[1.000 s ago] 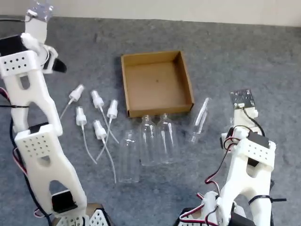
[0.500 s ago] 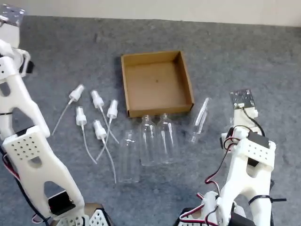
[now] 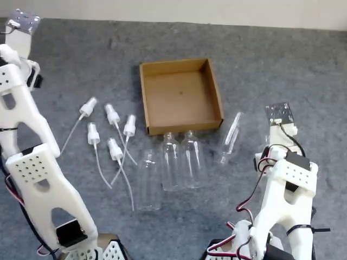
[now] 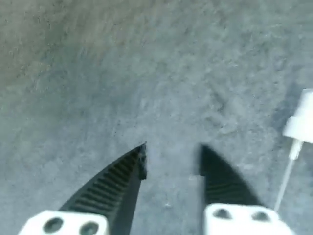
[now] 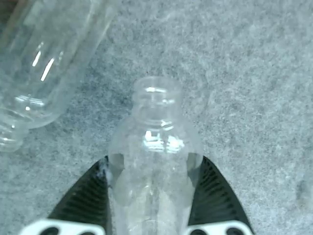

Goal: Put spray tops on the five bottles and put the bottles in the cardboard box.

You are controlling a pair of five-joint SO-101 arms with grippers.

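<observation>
Five spray tops (image 3: 112, 114): we count white heads with thin dip tubes, loose on the table in one group at 9 o'clock of the cardboard box and apart from it; some of the tubes cross.
Cardboard box (image 3: 181, 95): we list it as open-topped and shallow, sitting mid-table with its brown floor showing.
Three bottles (image 3: 169, 162): clear and uncapped, lying side by side at 6 o'clock of the cardboard box with necks toward it. Two necks lie just beside the front wall, and the third bottle sits a little off toward 7 o'clock.
Fourth bottle (image 3: 231, 135): clear, lying on its side at a slant at 4 o'clock of the cardboard box, near its corner.
Fifth bottle (image 5: 156, 127): clear and uncapped, open neck pointing away from the wrist, lodged between the jaws of the right gripper.
Right gripper (image 5: 154, 159): we record it clenched on the fifth bottle, one black jaw against each side, low over the table.
Left gripper (image 4: 172, 149): jaws released and parted, grey surface showing between them and one spray top near one side.
Left arm (image 3: 24, 108): we place it along the table's 9 o'clock edge, wrist toward 10 o'clock of the cardboard box.
Table (image 3: 271, 65): grey, felt-like covering.
</observation>
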